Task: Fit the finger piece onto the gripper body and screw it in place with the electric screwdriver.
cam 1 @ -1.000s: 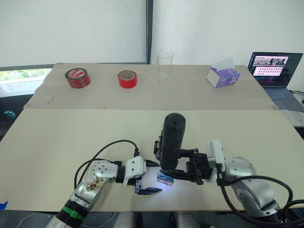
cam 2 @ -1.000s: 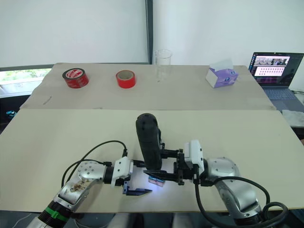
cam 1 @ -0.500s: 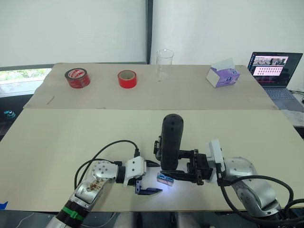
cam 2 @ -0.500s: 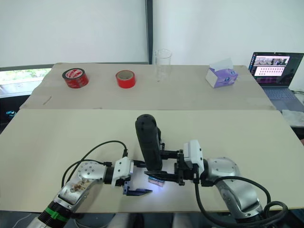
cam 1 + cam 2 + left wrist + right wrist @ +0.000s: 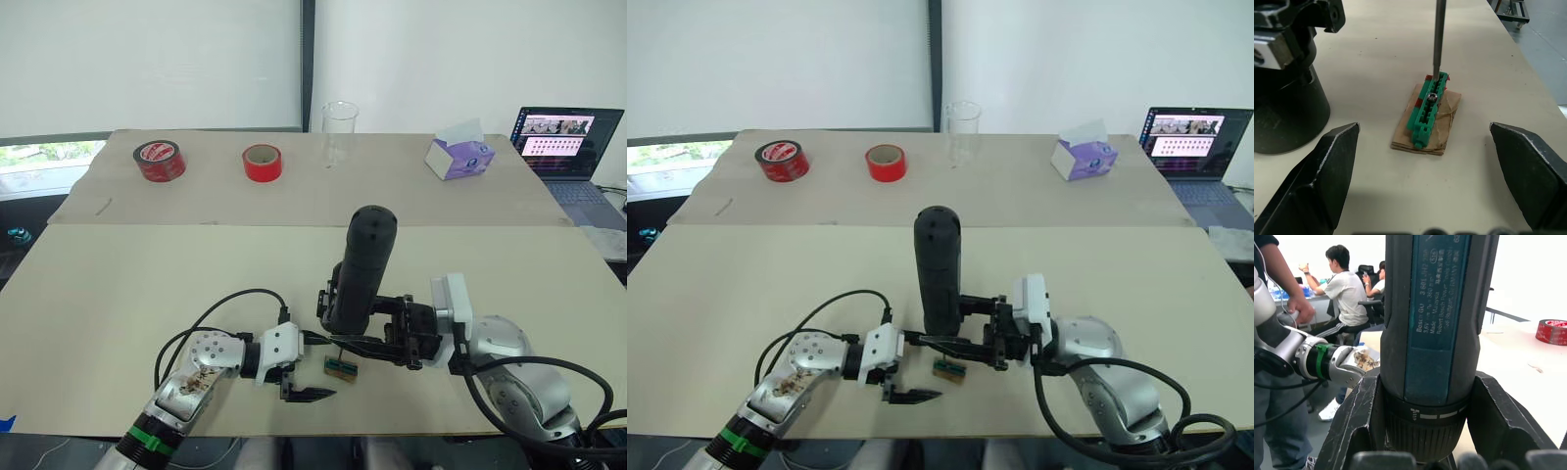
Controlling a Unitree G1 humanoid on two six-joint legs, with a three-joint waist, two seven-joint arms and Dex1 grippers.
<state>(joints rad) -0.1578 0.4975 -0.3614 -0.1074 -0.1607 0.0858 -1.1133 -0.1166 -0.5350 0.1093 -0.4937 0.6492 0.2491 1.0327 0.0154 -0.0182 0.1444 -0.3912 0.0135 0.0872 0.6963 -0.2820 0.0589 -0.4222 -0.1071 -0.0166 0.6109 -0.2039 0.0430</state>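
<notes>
Behind the electric screwdriver (image 5: 361, 269), tape rolls (image 5: 263, 163), beaker (image 5: 339, 121)

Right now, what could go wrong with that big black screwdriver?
The right gripper holds the electric screwdriver upright near its lower end, so it might tip. Its thin bit is off the screw in the small green block, which nothing holds, so the block could slide.

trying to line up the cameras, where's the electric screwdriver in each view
Left eye view: electric screwdriver stands tilted at centre, held by the right gripper.
Right eye view: upright, just left of centre.
Left wrist view: its metal bit touches the green block.
Right wrist view: its body between the fingers.
Shared landmark: the green block.
</notes>
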